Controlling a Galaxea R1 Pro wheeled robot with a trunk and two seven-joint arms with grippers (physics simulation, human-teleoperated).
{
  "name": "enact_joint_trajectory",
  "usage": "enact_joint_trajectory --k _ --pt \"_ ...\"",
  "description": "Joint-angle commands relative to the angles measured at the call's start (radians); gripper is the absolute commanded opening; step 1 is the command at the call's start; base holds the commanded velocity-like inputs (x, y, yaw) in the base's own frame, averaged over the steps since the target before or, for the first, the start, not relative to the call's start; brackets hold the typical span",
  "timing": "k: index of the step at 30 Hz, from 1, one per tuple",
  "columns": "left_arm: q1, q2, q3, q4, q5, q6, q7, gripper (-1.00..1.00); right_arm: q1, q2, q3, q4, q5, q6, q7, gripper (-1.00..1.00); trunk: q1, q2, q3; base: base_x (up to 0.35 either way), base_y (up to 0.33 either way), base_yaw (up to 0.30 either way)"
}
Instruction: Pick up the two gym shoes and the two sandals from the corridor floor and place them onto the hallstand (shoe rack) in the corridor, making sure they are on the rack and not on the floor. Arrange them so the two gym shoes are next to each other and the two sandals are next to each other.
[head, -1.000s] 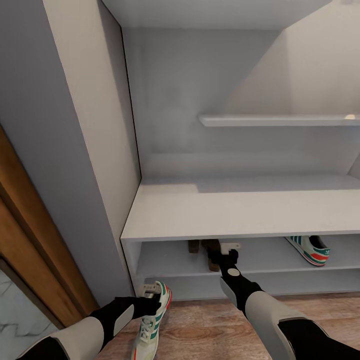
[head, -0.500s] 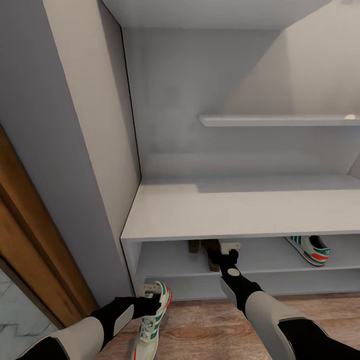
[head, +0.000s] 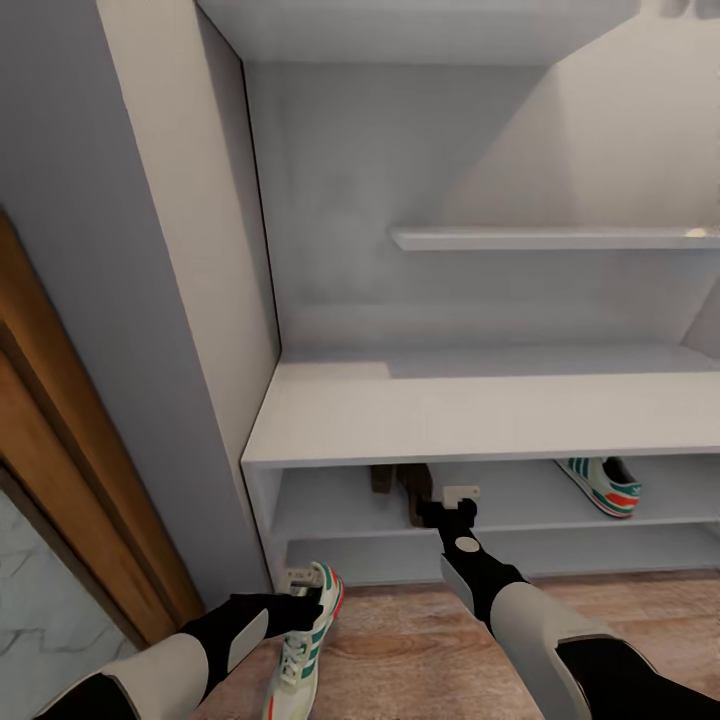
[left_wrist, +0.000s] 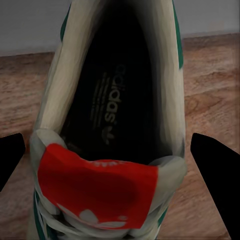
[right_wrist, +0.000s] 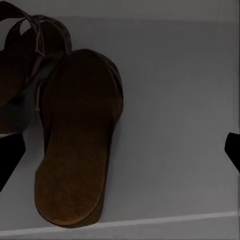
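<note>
One gym shoe (head: 299, 642) is held in my left gripper above the corridor floor (head: 420, 650) in front of the hallstand's (head: 480, 415) left end. My left gripper (head: 298, 590) is closed on its opening, a fingertip on either side of the shoe (left_wrist: 115, 115). The other gym shoe (head: 600, 485) rests on the upper low shelf at the right. Both brown sandals (head: 395, 482) sit side by side on that shelf further left. My right gripper (head: 458, 497) is open just right of them, at the shelf's front. In the right wrist view one sandal (right_wrist: 75, 150) lies sole-flat, the other (right_wrist: 25, 65) beside it.
A grey wall panel (head: 170, 300) and a brown wooden door frame (head: 60, 450) close off the left side. A floating wall shelf (head: 550, 238) hangs above the hallstand's broad top. The lower shelf (head: 600, 550) sits beneath the shoes.
The whole head view has shifted a little, so the camera moved. The right gripper now stands slightly clear of the sandals. The left gripper and the shoe in it are as before.
</note>
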Motion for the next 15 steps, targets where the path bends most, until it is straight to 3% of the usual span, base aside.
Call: enact_joint_trajectory --k 1,10,15 --pt "0.000 0.000 0.000 0.000 0.000 0.000 0.000 -1.00 0.000 0.000 0.000 0.000 0.000 0.000 0.000 1.00 0.000 0.000 0.000 -0.073 -0.034 0.000" --pt "0.000 -0.005 0.000 0.000 0.000 0.000 0.001 -1.00 0.000 -0.002 0.000 0.001 0.001 0.000 0.000 1.00 0.000 0.000 0.000 -0.028 -0.029 0.000" --pt "0.000 -0.006 0.000 0.000 0.000 0.000 0.001 -1.00 0.000 -0.004 0.000 0.002 0.001 0.000 0.000 1.00 0.000 0.000 0.000 -0.005 -0.212 0.000"
